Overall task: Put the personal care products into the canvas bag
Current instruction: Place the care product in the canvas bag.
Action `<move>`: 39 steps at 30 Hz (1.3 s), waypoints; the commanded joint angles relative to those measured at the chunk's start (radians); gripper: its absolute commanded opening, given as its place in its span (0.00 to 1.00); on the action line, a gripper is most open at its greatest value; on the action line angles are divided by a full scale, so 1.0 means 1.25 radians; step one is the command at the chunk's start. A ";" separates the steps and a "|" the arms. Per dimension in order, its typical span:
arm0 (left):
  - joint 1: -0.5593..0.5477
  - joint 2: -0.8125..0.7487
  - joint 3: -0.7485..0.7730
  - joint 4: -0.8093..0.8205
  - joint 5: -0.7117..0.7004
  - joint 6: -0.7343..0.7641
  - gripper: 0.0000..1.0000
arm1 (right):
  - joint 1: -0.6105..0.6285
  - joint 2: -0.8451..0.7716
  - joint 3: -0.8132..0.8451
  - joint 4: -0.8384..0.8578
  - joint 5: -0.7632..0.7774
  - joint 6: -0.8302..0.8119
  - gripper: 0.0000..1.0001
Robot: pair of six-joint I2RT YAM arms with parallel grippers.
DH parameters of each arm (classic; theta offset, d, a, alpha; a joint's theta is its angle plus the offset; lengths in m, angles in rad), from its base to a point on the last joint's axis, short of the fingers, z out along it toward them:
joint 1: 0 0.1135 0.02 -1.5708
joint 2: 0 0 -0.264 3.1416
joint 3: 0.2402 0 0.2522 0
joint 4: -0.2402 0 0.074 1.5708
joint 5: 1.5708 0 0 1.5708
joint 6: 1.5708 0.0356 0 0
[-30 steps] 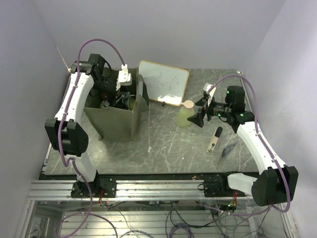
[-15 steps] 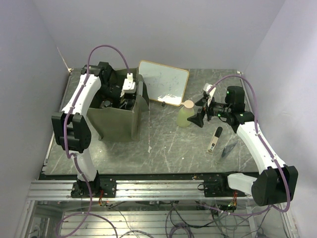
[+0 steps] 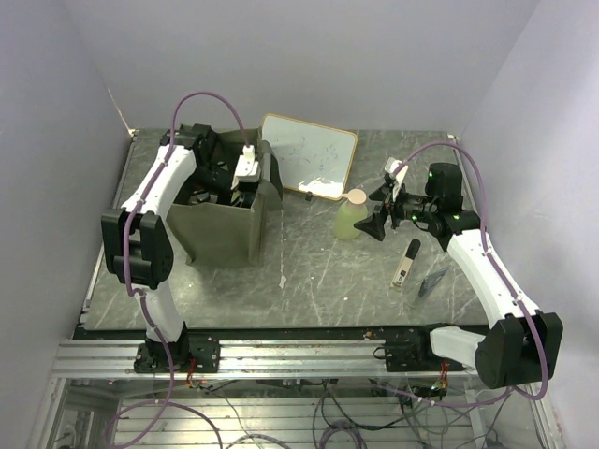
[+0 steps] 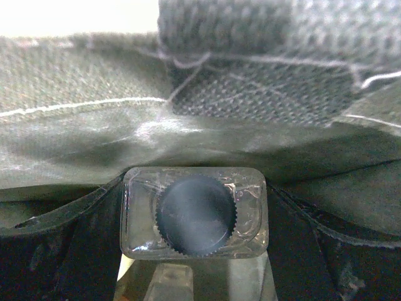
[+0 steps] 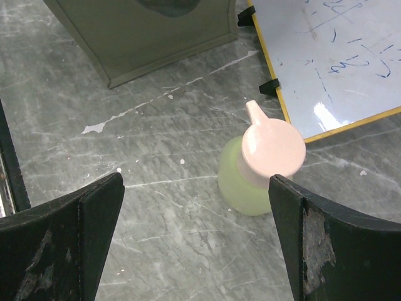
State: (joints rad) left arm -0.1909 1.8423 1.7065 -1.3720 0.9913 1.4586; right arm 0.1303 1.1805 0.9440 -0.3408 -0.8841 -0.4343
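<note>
Left fingers (image 4: 62, 251) grasp clear bottle (image 4: 194, 213) inside bag (image 4: 94, 119) | right fingers (image 5: 56, 238) spread wide, above and short of green bottle (image 5: 241, 194) on worktop (image 5: 163, 244)

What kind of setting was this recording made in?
Probably a lab robot cell, not a home: plain wall panels box in a scratched grey table, with an aluminium mounting rail and loose cables at its near edge.
</note>
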 commanded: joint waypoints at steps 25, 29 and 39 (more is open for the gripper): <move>-0.018 -0.022 -0.114 0.119 0.020 -0.017 0.20 | -0.004 0.003 -0.011 0.018 -0.008 -0.005 1.00; -0.019 -0.022 -0.109 0.108 0.011 -0.009 0.29 | -0.004 0.006 -0.010 0.015 -0.009 -0.007 1.00; -0.019 -0.039 -0.109 0.114 -0.007 -0.007 0.52 | -0.004 0.002 -0.011 0.018 -0.011 -0.004 1.00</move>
State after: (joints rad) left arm -0.2050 1.8423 1.5620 -1.2381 0.9455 1.4322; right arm 0.1299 1.1809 0.9379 -0.3408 -0.8852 -0.4343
